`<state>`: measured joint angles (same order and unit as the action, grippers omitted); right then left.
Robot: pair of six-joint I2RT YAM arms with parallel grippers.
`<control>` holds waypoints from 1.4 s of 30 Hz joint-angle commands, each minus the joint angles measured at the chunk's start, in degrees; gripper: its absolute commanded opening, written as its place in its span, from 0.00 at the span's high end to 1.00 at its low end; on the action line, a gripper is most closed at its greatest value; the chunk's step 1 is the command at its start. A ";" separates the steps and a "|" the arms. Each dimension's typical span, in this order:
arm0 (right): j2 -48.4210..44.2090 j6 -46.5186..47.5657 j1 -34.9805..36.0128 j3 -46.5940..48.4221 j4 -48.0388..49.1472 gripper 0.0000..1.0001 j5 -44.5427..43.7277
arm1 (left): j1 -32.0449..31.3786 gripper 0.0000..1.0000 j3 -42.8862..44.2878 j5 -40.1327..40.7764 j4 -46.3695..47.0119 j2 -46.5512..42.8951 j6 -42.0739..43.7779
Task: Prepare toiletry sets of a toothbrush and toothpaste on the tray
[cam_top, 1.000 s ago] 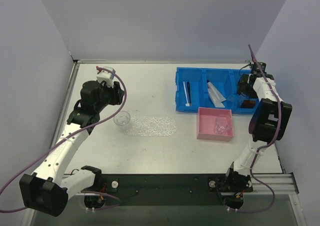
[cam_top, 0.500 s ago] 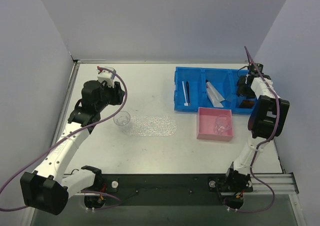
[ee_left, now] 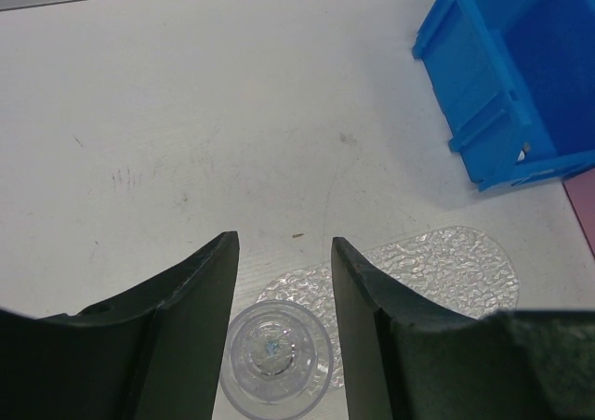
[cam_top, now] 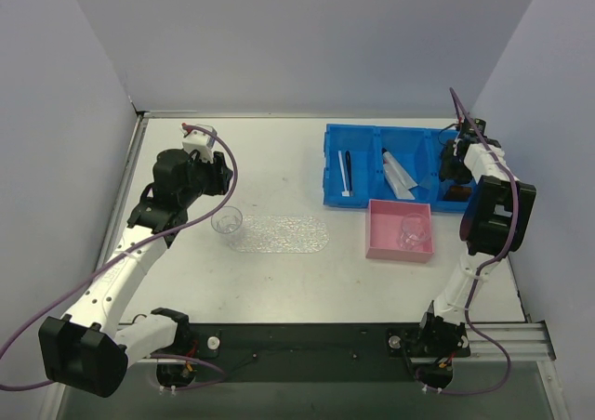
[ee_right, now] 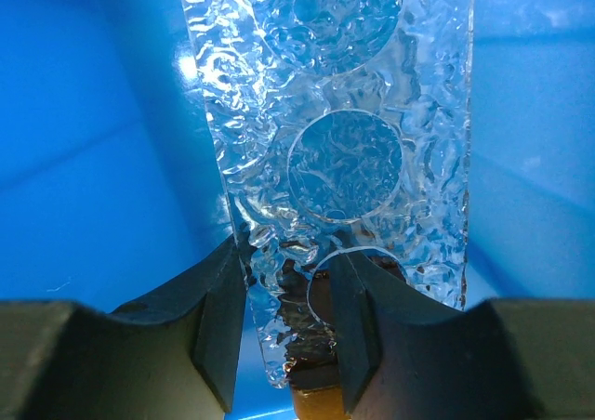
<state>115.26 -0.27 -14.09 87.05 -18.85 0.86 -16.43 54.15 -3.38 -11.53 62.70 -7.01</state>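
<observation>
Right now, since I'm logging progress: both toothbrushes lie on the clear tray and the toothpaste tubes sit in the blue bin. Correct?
Not quite. The top external view shows the toothbrushes in the left compartment of the blue bin, not on the clear tray. The toothpaste tubes do sit in the blue bin, in its middle compartment.

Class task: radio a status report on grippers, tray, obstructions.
Left gripper open by clear cup. Right gripper around clear sheet in blue bin, grip unclear. Toothbrushes, toothpaste in bin; cup at tray end.
</observation>
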 commanded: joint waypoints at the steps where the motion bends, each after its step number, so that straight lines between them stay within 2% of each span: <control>1: 0.58 -0.08 0.55 2.08 -1.63 0.96 1.33 | -0.10 0.45 2.71 -0.67 0.89 -0.12 0.33; 2: 0.49 -0.17 0.46 2.16 -1.71 1.00 1.42 | -0.10 0.45 2.63 -0.67 0.98 -0.12 0.41; 19: -3.91 1.24 0.46 2.78 -1.19 1.00 2.30 | -0.10 0.46 2.71 -0.84 0.81 -0.21 0.41; 42: -14.36 -3.50 -0.50 -4.78 5.93 1.00 2.56 | -0.10 0.46 2.54 -1.46 1.07 0.23 -0.20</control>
<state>105.49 -2.09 -14.35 83.50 -16.03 2.63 -16.43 54.15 -3.84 -11.53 62.85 -7.03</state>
